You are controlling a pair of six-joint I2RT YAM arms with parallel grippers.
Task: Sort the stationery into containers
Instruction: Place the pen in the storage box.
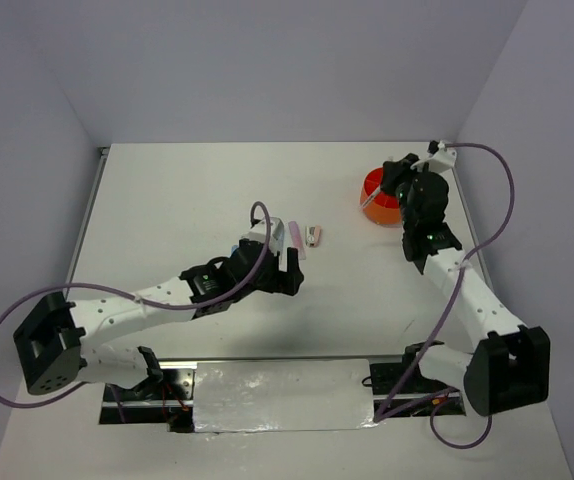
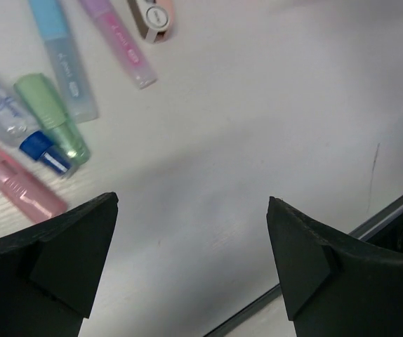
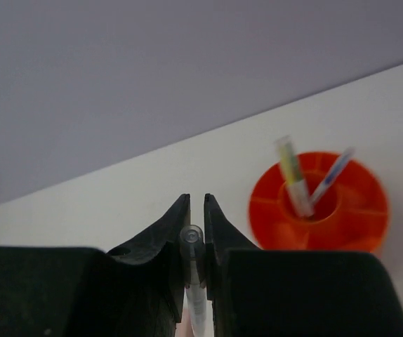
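The right hand (image 3: 195,205) is almost fully closed, its two black fingers pinching a thin clear plastic pen (image 3: 192,237) between their tips. The pen's rounded end shows just inside the fingertips, and its barrel runs back between the fingers. Ahead of this hand and off to the right in its wrist view stands the round orange plastic pot (image 3: 370,210) on the white bench (image 3: 117,210), near the fingertips but not touching them. A pale yellow-green pen (image 3: 291,175) and a slim blue pen (image 3: 332,175) lean upright in the pot's central well; the shallow outer compartments around them show only orange.

The left hand (image 2: 191,242) is wide open and holds nothing, hanging over bare bench. The loose stationery lies ahead of it and off to the left, beyond the left finger (image 2: 68,260):
- a pink stubby marker (image 2: 19,184) lies nearest that finger;
- a green stubby marker (image 2: 53,118) lies beside a clear pen with a blue cap (image 2: 15,123);
- farther ahead are a light blue pen (image 2: 64,60) and a pink pen (image 2: 121,43), lying roughly parallel;
- farthest is a small white and pink rounded item (image 2: 152,17), too blurred to name.
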